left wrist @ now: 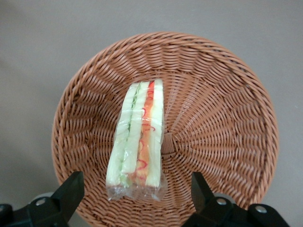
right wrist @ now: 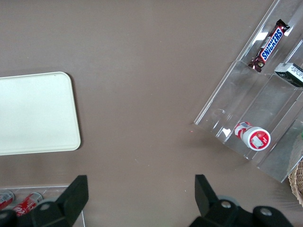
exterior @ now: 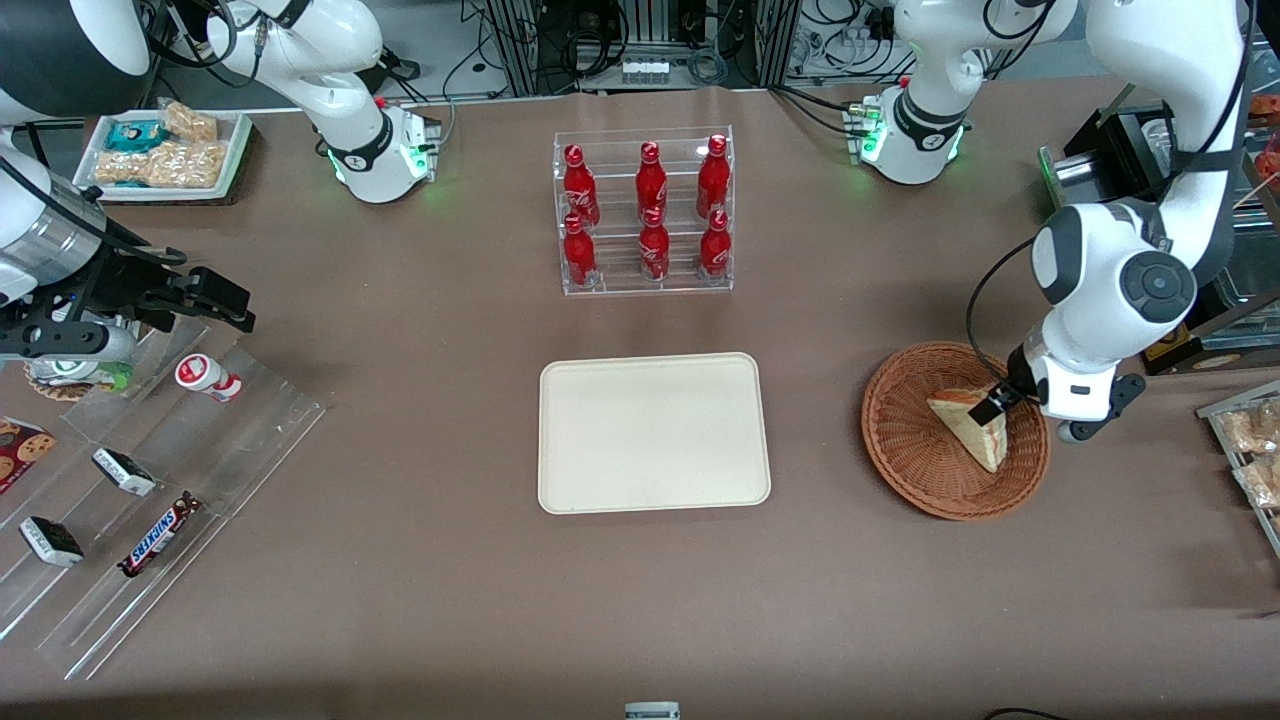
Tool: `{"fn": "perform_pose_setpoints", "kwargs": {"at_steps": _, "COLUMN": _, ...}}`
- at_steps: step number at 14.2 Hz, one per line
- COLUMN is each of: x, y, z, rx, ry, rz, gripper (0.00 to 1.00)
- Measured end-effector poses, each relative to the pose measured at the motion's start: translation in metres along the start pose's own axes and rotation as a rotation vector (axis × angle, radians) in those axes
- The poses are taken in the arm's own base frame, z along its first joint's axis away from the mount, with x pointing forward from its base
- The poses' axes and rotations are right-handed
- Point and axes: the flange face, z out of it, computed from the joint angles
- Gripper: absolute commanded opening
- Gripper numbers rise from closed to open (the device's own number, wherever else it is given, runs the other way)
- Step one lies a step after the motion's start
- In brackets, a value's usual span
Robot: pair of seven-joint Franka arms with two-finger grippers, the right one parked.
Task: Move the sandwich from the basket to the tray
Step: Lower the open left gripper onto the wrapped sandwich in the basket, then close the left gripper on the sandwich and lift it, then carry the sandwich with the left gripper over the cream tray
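Note:
The sandwich (exterior: 968, 428) is a plastic-wrapped wedge of pale bread lying in the round reddish-brown wicker basket (exterior: 900, 450), toward the working arm's end of the table. In the left wrist view its cut edge (left wrist: 139, 137) shows green, orange and red layers, with the basket (left wrist: 222, 113) around it. My left gripper (exterior: 1000, 405) hangs just over the sandwich, open, one black finger (left wrist: 71, 191) on each side of the wrapped end (left wrist: 136, 198), not closed on it. The cream tray (exterior: 650, 432) lies flat beside the basket at the table's middle; it also shows in the right wrist view (right wrist: 33, 113).
A clear rack of red bottles (exterior: 645, 212) stands farther from the front camera than the tray. A stepped acrylic stand (exterior: 150, 480) with candy bars and a small white snack tray (exterior: 165, 150) lie toward the parked arm's end. Snack packs (exterior: 1250, 440) sit beside the basket.

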Motion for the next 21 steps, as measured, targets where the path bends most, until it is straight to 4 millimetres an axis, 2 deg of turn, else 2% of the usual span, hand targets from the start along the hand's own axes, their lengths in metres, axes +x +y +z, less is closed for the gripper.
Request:
{"fn": "perform_pose_setpoints", "kwargs": {"at_steps": 1, "x": 0.0, "y": 0.0, "z": 0.009, "rx": 0.009, "ry": -0.009, "rz": -0.016, "gripper": 0.96}}
{"fn": "perform_pose_setpoints", "kwargs": {"at_steps": 2, "x": 0.0, "y": -0.001, "z": 0.017, "rx": 0.019, "ry": -0.02, "rz": -0.023, "gripper": 0.8}}
{"fn": "perform_pose_setpoints", "kwargs": {"at_steps": 4, "x": 0.0, "y": -0.002, "z": 0.033, "rx": 0.03, "ry": -0.032, "rz": -0.028, "gripper": 0.23}}
{"fn": "perform_pose_setpoints", "kwargs": {"at_steps": 5, "x": 0.001, "y": -0.001, "z": 0.038, "rx": 0.028, "ry": -0.029, "rz": -0.03, "gripper": 0.1}}
{"fn": "perform_pose_setpoints", "kwargs": {"at_steps": 6, "x": 0.001, "y": -0.001, "z": 0.041, "rx": 0.028, "ry": -0.029, "rz": -0.032, "gripper": 0.06}}
{"fn": "perform_pose_setpoints", "kwargs": {"at_steps": 8, "x": 0.003, "y": 0.0, "z": 0.038, "rx": 0.023, "ry": -0.025, "rz": -0.033, "gripper": 0.05}}
{"fn": "perform_pose_setpoints", "kwargs": {"at_steps": 11, "x": 0.009, "y": 0.014, "z": 0.017, "rx": 0.036, "ry": -0.037, "rz": -0.023, "gripper": 0.05}}
{"fn": "perform_pose_setpoints", "kwargs": {"at_steps": 13, "x": 0.007, "y": 0.043, "z": -0.015, "rx": 0.053, "ry": -0.051, "rz": 0.015, "gripper": 0.05}}
{"fn": "perform_pose_setpoints", "kwargs": {"at_steps": 15, "x": -0.005, "y": 0.079, "z": -0.047, "rx": 0.043, "ry": -0.039, "rz": 0.065, "gripper": 0.07}}
{"fn": "perform_pose_setpoints", "kwargs": {"at_steps": 17, "x": -0.038, "y": 0.12, "z": -0.061, "rx": 0.028, "ry": -0.023, "rz": 0.145, "gripper": 0.09}}
{"fn": "perform_pose_setpoints", "kwargs": {"at_steps": 21, "x": -0.138, "y": 0.211, "z": -0.052, "rx": -0.007, "ry": 0.003, "rz": 0.344, "gripper": 0.1}}
